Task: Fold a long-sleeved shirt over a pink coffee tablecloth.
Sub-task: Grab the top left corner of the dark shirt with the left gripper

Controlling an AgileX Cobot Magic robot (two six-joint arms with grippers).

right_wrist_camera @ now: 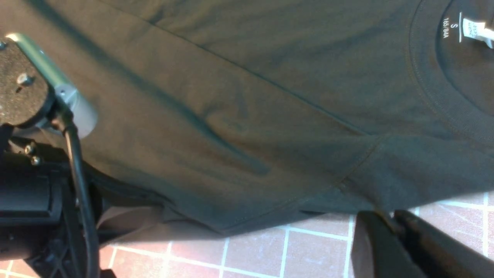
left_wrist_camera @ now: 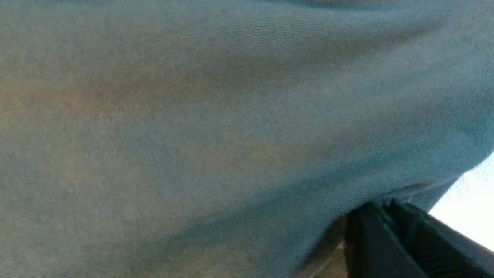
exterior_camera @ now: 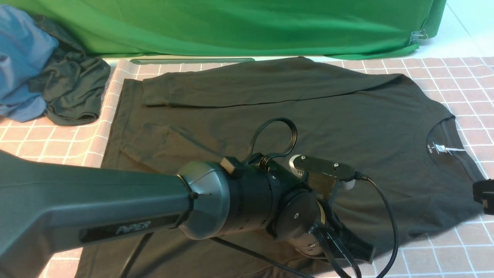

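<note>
- The pink coffee tablecloth [exterior_camera: 455,77], dusty pink with thin white grid lines, covers the worktop. Much of it is hidden under the shirt, and the frame edges cut it off.
- The long-sleeved shirt [exterior_camera: 308,116] lies flat on that cloth, black and plain on the side that shows. Its long axis runs left to right, with the collar toward the robot's right and the hem toward its left. The far sleeve [exterior_camera: 251,85] is folded across the body with its cuff pointing left.
- The left arm [exterior_camera: 96,204] crosses the lower front view and hides the shirt's near edge.
- A blue garment [exterior_camera: 23,58], cut off by the frame, and a dark grey-green garment [exterior_camera: 73,85] are heaped at the far left.
- The left claw [left_wrist_camera: 386,204] is closed on the shirt's near edge. Blurred cloth fills its wrist view.
- The right claw [right_wrist_camera: 388,214] shows only as a sliver in the front view. Its fingers sit almost together, with the tips over the shirt's shoulder edge. Whether cloth is nipped between them cannot be told.
- The white neck label [right_wrist_camera: 472,29] sits inside the collar, its lettering too small to read.
</note>
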